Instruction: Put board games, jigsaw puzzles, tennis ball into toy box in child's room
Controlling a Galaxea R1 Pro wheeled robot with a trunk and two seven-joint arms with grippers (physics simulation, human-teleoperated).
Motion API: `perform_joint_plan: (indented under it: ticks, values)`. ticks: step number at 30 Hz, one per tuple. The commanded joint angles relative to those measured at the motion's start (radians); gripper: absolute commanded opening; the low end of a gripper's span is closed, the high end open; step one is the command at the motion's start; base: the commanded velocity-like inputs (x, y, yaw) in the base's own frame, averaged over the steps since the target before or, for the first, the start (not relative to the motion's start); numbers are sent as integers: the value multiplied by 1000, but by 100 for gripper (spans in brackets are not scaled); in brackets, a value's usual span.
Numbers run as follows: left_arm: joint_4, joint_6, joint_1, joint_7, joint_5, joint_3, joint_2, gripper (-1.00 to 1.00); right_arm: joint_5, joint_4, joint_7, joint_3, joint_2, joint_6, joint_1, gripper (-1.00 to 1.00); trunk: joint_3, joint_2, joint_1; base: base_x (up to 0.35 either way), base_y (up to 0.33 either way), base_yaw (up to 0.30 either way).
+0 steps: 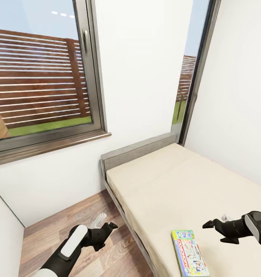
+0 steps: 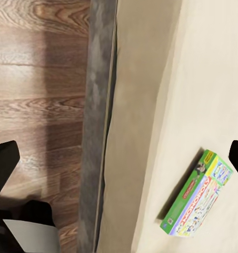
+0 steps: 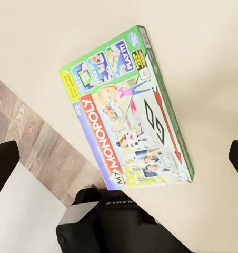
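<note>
cream bed (image 1: 176, 181) bears the monopoly box (image 1: 189, 252); wood-plank floor (image 1: 80, 215); both arms' fingers spread, empty.

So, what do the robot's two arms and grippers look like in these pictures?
Both arms are glossy black with rounded segments. The left arm carries a white panel along its forearm; the right arm shows a grey band near the wrist. The left gripper and right gripper each have two black, tapered fingers. No cables are visible.
</note>
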Motion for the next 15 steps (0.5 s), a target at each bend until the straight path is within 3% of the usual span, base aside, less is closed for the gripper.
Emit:
perform_joint_plan:
  ticks: [1, 15]
  values:
    - [-1, 0, -1, 10, 11, -1, 0, 100, -9, -1, -5, -3, -2, 8, 0, 100, -4, -8, 4, 0, 0, 0]
    - [-1, 0, -1, 9, 12, -1, 1, 100, -9, -6, -2, -2, -9, 8, 2, 100, -48, -106, 58, 0, 0, 0]
